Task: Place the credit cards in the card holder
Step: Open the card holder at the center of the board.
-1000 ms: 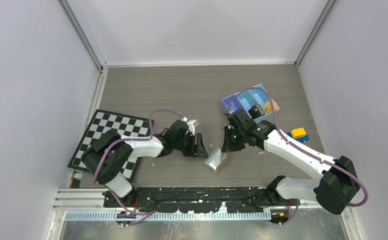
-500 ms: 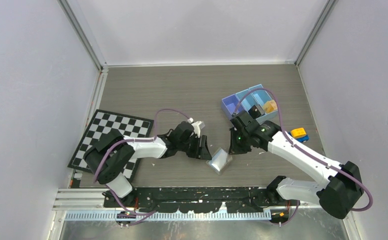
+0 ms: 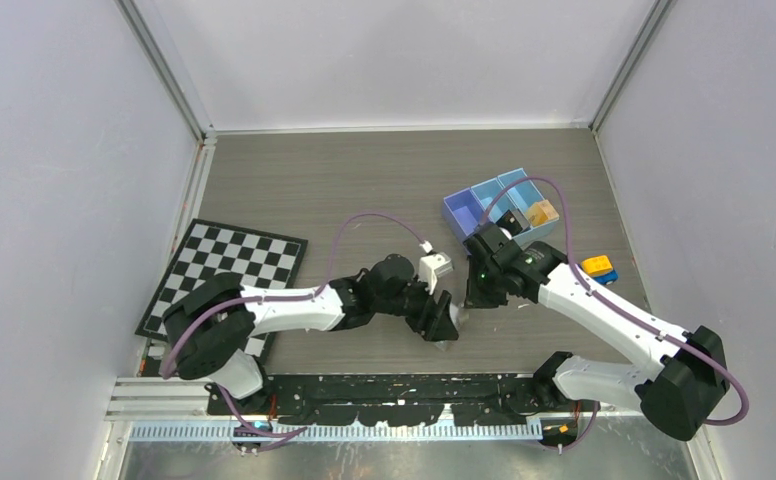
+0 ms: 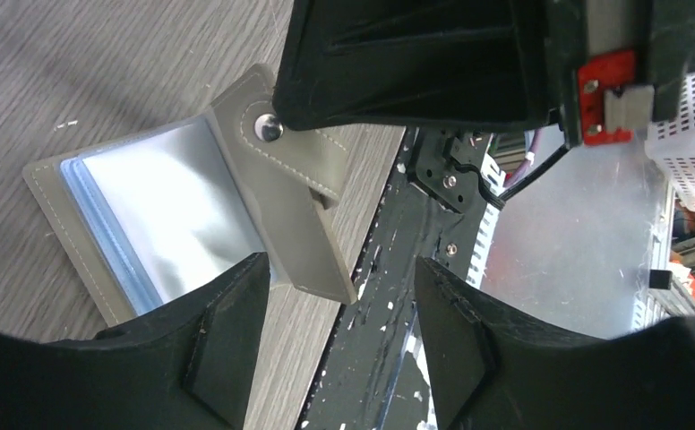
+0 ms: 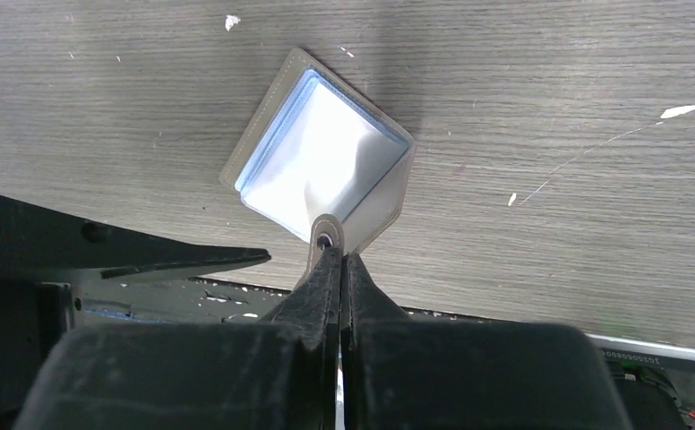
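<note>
The grey-taupe card holder (image 3: 451,328) lies open near the table's front edge, its pale blue inside up. It also shows in the left wrist view (image 4: 183,210) and in the right wrist view (image 5: 321,152). My right gripper (image 3: 469,300) (image 5: 336,257) is shut on its snap tab (image 5: 326,236) and holds that flap raised. My left gripper (image 3: 440,318) (image 4: 339,305) is open, with the raised flap's corner (image 4: 321,269) between its jaws, touching neither. A tan block (image 3: 539,212) lies in the blue tray. The cards are hidden.
A blue three-compartment tray (image 3: 461,212) stands behind the right arm. A yellow and blue block (image 3: 597,268) lies at the right. A checkerboard mat (image 3: 229,270) lies at the left. The black rail (image 3: 404,385) (image 4: 416,269) runs just in front of the holder.
My left arm has reached right, bringing its open gripper from beside the holder to over its flap. My right gripper has shifted slightly right, still shut on the tab.
</note>
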Robot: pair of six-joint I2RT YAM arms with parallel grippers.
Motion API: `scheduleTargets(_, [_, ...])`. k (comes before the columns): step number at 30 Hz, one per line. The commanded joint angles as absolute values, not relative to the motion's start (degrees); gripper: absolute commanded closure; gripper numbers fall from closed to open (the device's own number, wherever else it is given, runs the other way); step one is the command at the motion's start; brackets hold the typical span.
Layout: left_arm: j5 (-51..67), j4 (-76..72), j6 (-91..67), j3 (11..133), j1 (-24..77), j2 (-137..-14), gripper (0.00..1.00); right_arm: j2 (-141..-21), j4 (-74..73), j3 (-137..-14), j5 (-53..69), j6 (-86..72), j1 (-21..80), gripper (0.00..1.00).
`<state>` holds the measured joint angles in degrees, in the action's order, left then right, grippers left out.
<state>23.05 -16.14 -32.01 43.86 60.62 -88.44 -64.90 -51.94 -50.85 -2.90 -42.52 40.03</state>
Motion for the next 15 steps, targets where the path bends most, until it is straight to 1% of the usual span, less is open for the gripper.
scheduleTargets(1, [19.03,-13.20,-25.48,48.19,62.88,-90.50,0.37,-64.49,-51.08,-53.52,-5.20,-44.59,40.29,0.99])
scheduleTargets(4, [15.11,-9.54,-22.88,50.93,64.86,-92.26,0.36,-63.90,-50.61,-53.53,-5.84,-45.07,40.29,0.99])
scheduleTargets(6, [11.94,-6.86,-21.50,52.47,66.25,-93.09,0.40,-63.75,-50.63,-53.82,-6.49,-45.26,40.33,0.99])
scheduleTargets(7, [9.61,-5.16,-20.76,53.28,67.15,-93.41,0.43,-63.66,-50.65,-53.98,-6.77,-45.33,40.31,0.99])
scheduleTargets(9, [4.62,-1.55,-19.63,54.57,68.25,-93.85,0.55,-63.47,-50.57,-54.33,-7.72,-45.49,40.24,0.98])
scheduleTargets(10, [2.53,-0.35,-19.57,54.92,68.48,-93.96,0.63,-63.46,-50.53,-54.60,-8.13,-45.45,40.24,0.97])
scheduleTargets(12, [0.52,1.27,-20.17,54.60,68.52,-93.89,0.75,-63.46,-50.30,-55.04,-8.96,-45.37,40.28,0.96])
scheduleTargets(15, [-2.37,1.53,-21.68,53.54,68.50,-92.97,0.98,-63.39,-49.97,-55.36,-10.67,-45.83,40.30,0.92])
